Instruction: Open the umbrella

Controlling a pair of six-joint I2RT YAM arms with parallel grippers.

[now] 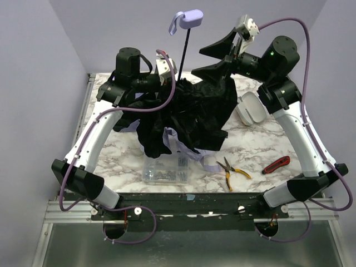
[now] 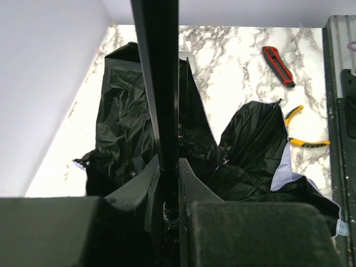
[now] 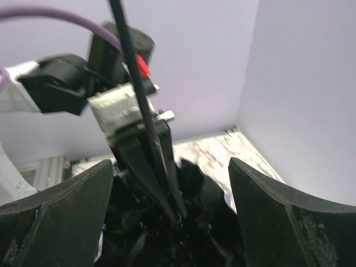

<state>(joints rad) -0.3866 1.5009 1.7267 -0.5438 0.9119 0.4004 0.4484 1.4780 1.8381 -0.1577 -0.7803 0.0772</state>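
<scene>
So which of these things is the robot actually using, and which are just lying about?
In the job:
- umbrella, with its shaft gripped by the left hand
- right hand, open beside it

Lying about:
- clear box of screws
- yellow-handled pliers
- red knife
- white case

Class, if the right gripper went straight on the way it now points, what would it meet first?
Probably the umbrella's black shaft, near where the left gripper clamps it, with bunched canopy just below; depth is unclear.
</scene>
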